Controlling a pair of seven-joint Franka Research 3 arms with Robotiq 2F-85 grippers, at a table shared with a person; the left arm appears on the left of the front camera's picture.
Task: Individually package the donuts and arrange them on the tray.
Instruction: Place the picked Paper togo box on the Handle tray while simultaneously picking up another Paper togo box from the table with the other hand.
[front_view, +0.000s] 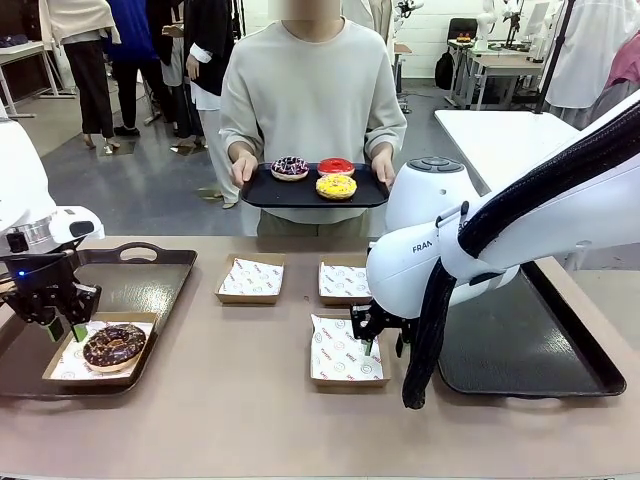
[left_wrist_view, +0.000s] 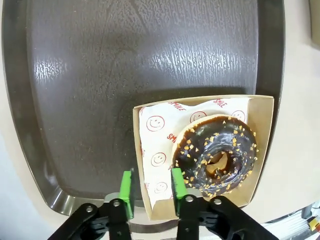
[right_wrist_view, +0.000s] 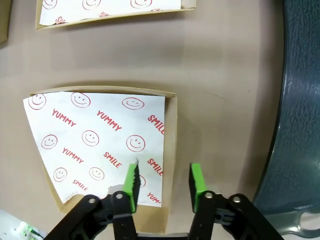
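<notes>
**Front view.** A dark plastic tray (front_view: 140, 285) lies at the left edge of the tan desk (front_view: 250, 400). On it is a brown cardboard box lined with printed paper (front_view: 68, 366), and the chocolate ring donut with sprinkles (front_view: 113, 345) sits in that box. The left tool (front_view: 66, 328) hangs at the box's far left corner.

Around the middle of the desk are three empty boxes:
- a first empty paper-lined box (front_view: 251, 279) toward the far edge
- a second empty paper-lined box (front_view: 343, 281) just right of it
- a third empty paper-lined box (front_view: 340, 352) nearer the near edge, with the right tool (front_view: 371, 346) at its right wall

Another dark tray (front_view: 510, 345) lies at the right edge. At the far side a person holds a black serving tray (front_view: 265, 195). It carries the purple-glazed ring donut (front_view: 290, 167), the glossy red ring donut (front_view: 335, 166) and the yellow sprinkled ring donut (front_view: 336, 186).

**Left wrist view.** The left tool (left_wrist_view: 151, 172) straddles one wall of the donut's box (left_wrist_view: 262, 145). One green pad (left_wrist_view: 126, 187) is outside over the tray (left_wrist_view: 125, 60). The other is inside over the paper, just beside the chocolate donut (left_wrist_view: 215, 152). There is a gap on either side of the wall, so the tool is released and grasps nothing.

**Right wrist view.** The right tool (right_wrist_view: 164, 167) straddles a side wall of the third box (right_wrist_view: 100, 140). One pad (right_wrist_view: 132, 187) is over the paper's corner and the other is over bare desk (right_wrist_view: 225, 75). The jaws stand apart and do not press the wall, so this tool is released too. The dark tray (right_wrist_view: 300, 125) lies beside it.
</notes>
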